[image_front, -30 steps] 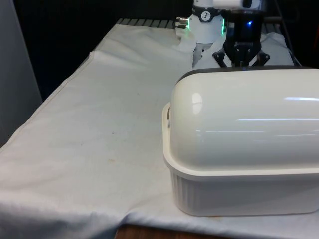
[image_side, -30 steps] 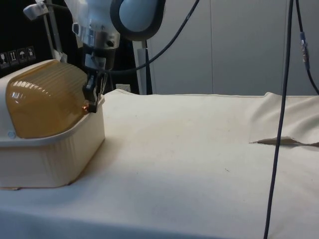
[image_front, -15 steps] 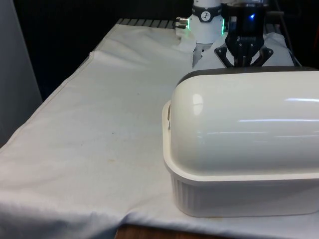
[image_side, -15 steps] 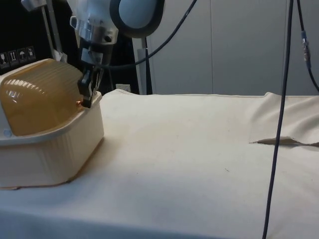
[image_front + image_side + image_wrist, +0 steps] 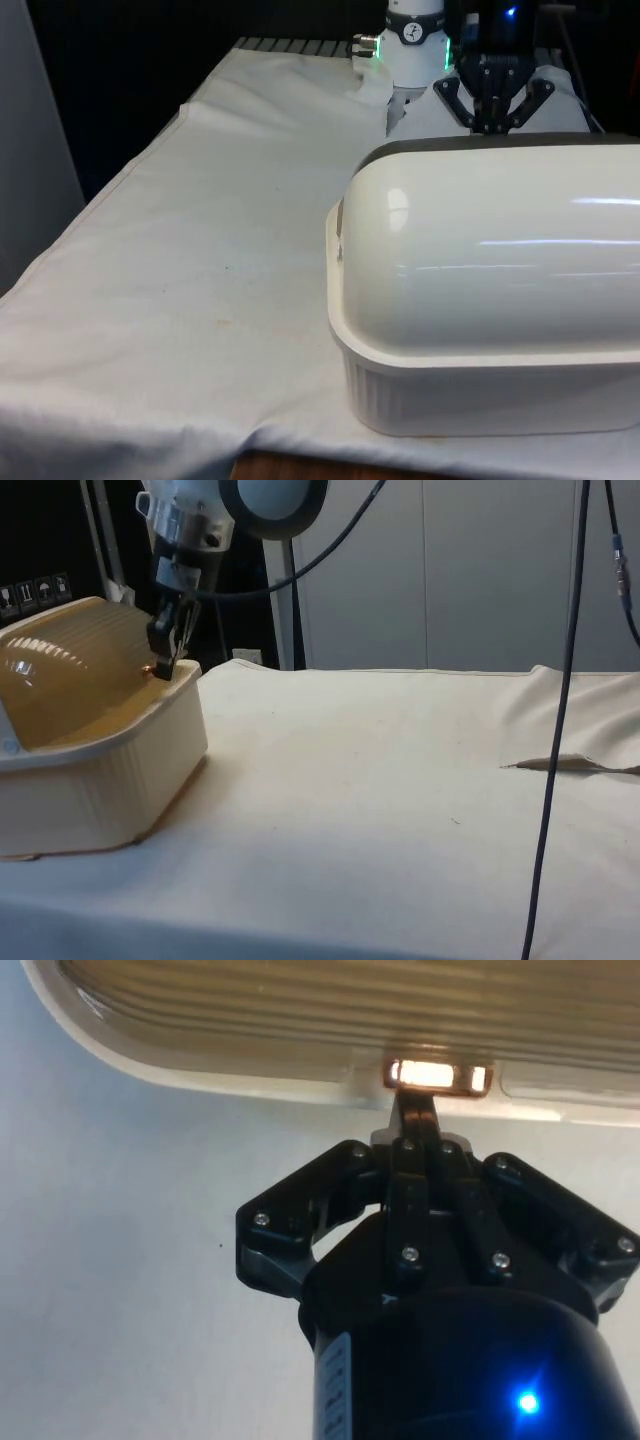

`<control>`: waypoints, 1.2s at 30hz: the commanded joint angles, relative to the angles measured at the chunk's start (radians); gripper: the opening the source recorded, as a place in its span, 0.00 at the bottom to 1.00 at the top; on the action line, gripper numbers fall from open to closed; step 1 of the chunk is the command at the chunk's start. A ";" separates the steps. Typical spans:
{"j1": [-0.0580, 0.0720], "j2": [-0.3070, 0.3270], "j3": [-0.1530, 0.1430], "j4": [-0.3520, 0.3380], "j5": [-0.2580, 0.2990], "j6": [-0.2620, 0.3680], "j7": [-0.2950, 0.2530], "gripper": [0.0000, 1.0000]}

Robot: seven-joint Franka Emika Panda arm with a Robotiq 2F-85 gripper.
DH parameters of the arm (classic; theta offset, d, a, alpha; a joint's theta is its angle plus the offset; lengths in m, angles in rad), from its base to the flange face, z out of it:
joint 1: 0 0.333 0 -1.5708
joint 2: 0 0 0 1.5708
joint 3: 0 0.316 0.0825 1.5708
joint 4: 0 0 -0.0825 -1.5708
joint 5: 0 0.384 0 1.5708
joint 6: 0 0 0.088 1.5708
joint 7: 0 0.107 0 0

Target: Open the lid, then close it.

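1. Lid (image 5: 70,680): it is the round, see-through amber cover of the bread box (image 5: 110,780), and it sits right under the hand (image 5: 163,665).
2. Seen from the side, the lid looks part way rolled back, with its front edge lifted off the box rim just below the hand.
3. Closed tight, the hand's two fingers (image 5: 418,1120) are pressed together on the small handle (image 5: 436,1075) at the lid's edge.
4. In the front view the hand (image 5: 494,122) is just behind the top of the lid (image 5: 500,240), on the far side of the box.
5. My guess is that the step in hand is opening the lid, and it is not fully open yet.
6. To do it well, I think the hand should follow the round curve of the lid, going up and over, not straight back.
7. A slow, steady pull should help, so the little handle does not slip out of the fingers.
8. Pulling too hard could tip or slide the box on the bench (image 5: 400,780), since nothing else holds it down.
9. Closing comes after that, along the same curve the other way.
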 commanded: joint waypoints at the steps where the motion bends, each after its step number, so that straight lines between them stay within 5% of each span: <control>1: 0.008 0.000 -0.010 -0.001 -0.015 0.023 0.013 0.00; 5: 0.010 -0.001 -0.010 -0.001 -0.015 0.049 0.014 0.00; 6: 0.002 0.000 0.001 -0.001 0.000 0.032 0.000 0.00; 7: 0.011 -0.001 -0.010 -0.001 -0.015 0.055 0.014 0.00; 14: 0.013 -0.001 -0.010 -0.003 -0.015 0.104 0.013 0.00; 15: 0.005 0.000 0.003 -0.001 0.000 0.090 0.000 0.00; 16: 0.013 -0.001 -0.010 -0.003 -0.015 0.110 0.013 0.00; 21: 0.014 -0.001 -0.010 -0.003 -0.015 0.147 0.013 0.00; 22: 0.006 0.000 0.004 -0.001 0.000 0.135 0.000 0.00; 23: 0.015 -0.001 -0.010 -0.003 -0.015 0.154 0.013 0.00; 28: 0.016 -0.001 -0.011 -0.002 -0.014 0.190 0.012 0.00; 31: 0.008 0.000 0.005 -0.001 0.000 0.190 0.000 0.00; 32: 0.017 -0.001 -0.010 -0.001 -0.013 0.206 0.011 0.00; 36: 0.017 0.000 -0.010 0.000 -0.012 0.234 0.010 0.00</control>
